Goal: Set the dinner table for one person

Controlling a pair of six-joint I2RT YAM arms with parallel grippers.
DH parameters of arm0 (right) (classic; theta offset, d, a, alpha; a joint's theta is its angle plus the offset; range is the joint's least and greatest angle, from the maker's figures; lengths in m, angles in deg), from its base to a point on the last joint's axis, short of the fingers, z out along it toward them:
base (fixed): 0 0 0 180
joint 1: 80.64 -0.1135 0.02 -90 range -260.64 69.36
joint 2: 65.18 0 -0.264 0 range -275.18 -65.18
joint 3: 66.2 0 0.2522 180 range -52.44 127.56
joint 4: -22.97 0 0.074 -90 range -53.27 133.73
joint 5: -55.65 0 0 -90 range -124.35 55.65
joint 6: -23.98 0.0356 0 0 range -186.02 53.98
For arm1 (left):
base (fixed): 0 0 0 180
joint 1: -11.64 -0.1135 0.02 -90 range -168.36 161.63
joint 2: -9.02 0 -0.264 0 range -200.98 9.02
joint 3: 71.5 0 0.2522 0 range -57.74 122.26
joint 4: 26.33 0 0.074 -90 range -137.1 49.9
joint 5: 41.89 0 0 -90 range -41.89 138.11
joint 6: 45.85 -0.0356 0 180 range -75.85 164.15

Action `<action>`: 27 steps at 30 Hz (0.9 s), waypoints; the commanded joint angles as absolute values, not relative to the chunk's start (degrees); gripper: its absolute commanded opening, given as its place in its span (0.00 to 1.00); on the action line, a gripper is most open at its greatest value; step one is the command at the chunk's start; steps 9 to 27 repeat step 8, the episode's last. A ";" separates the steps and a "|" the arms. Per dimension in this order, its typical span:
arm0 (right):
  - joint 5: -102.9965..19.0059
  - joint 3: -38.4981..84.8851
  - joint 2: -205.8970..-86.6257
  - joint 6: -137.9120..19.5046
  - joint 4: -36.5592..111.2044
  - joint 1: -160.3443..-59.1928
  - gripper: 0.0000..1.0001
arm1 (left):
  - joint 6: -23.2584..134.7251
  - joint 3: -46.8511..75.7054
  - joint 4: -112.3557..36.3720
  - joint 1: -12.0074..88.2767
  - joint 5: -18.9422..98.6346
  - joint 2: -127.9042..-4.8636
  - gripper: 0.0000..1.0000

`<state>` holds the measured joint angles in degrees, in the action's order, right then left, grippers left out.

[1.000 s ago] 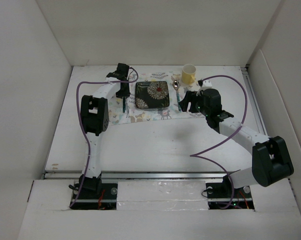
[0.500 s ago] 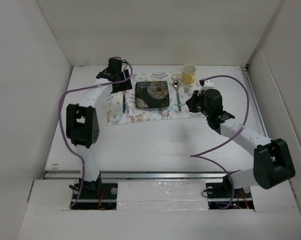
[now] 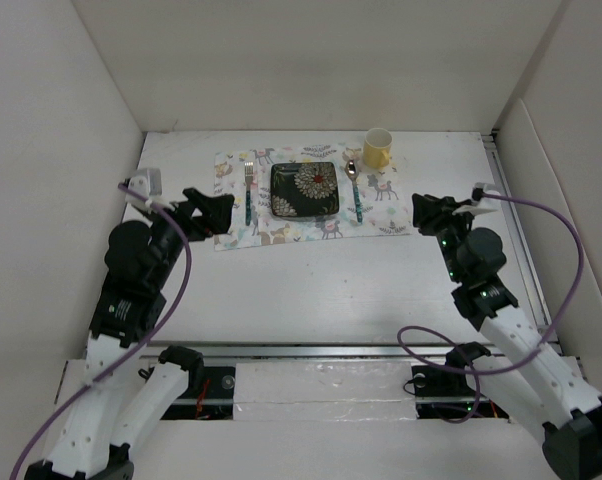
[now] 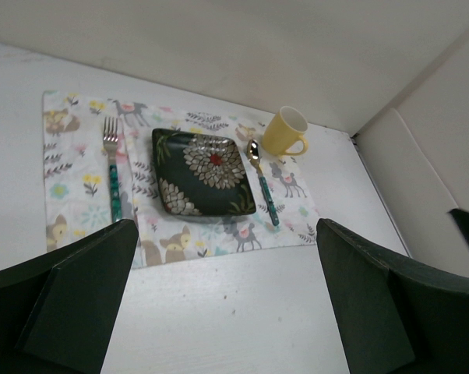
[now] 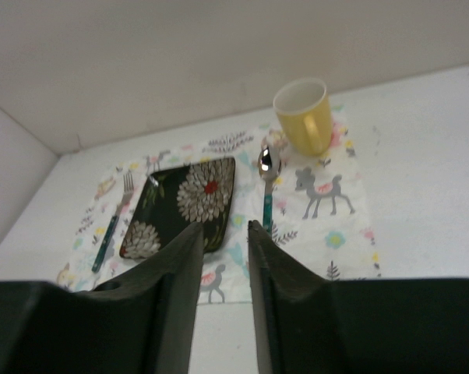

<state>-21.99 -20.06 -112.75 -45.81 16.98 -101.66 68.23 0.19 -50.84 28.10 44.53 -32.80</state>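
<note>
Though amid pale walls (image 3: 311,60), white dinner table (image 3: 321,285).

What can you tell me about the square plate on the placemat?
The square plate is dark, nearly black, with rounded corners and a glossy, ceramic-looking surface. Large white flowers, one with a red centre, and green leaves cover it. It lies flat and empty in the middle of the animal-print placemat, with the fork to its left and the spoon to its right.
</note>
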 commanded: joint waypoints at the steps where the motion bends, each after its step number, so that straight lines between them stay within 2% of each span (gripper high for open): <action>1: -13.63 -20.63 -102.65 -45.19 14.48 -101.56 0.41 | 69.90 -7.46 -52.40 27.89 50.10 -23.88 0.99; 2: -12.66 -19.75 -100.36 -45.01 16.40 -101.56 0.46 | 70.25 -8.60 -52.66 27.89 51.43 -21.67 0.99; 5: -9.48 -18.87 -92.53 -44.66 23.71 -101.56 0.54 | 71.31 -13.77 -50.57 27.89 50.67 -15.34 0.99; 8: -10.09 -18.52 -89.35 -44.93 28.10 -101.56 0.59 | 72.01 -15.20 -49.24 27.89 49.61 -16.81 0.99; 27: -10.09 -18.52 -89.35 -44.93 28.10 -101.56 0.59 | 72.01 -15.20 -49.24 27.89 49.61 -16.81 0.99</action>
